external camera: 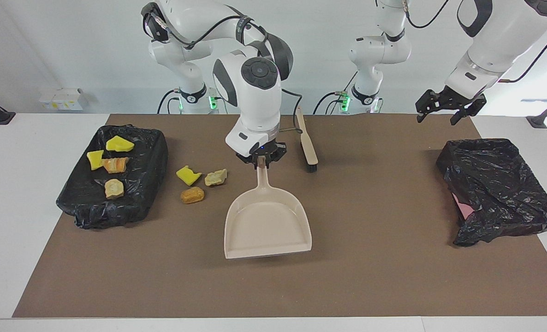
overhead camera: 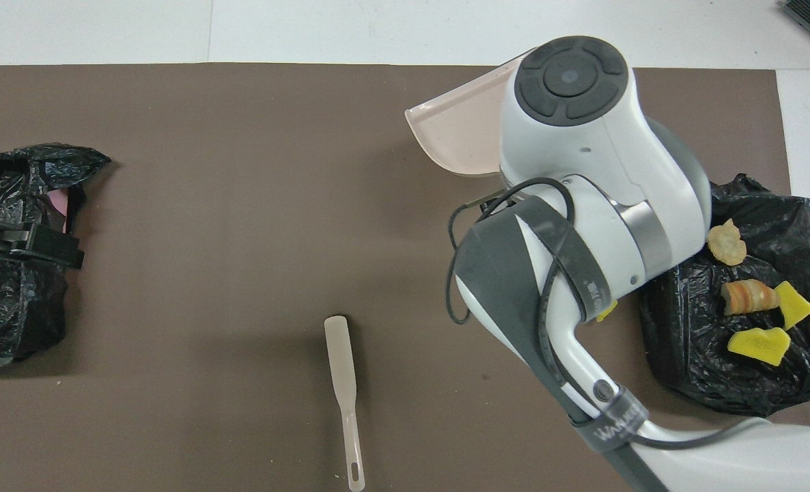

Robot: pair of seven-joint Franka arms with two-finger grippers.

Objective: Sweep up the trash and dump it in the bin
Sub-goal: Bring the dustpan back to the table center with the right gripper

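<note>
White table [external camera: 6, 193], brown mat [external camera: 347, 267], brush [external camera: 308, 147], bins [external camera: 495, 184]

Setting: robotics lab, my workplace. Evidence: my two white arms [external camera: 255, 87] mounted at a white table [external camera: 6, 184], green status lights [external camera: 211, 102] glowing at their bases; black cables [external camera: 333, 99] trailing to the mounts; brown mat [external camera: 370, 258] marking the work area; bare white wall [external camera: 70, 46]; small white boxes [external camera: 61, 98] along the table's edge.
</note>
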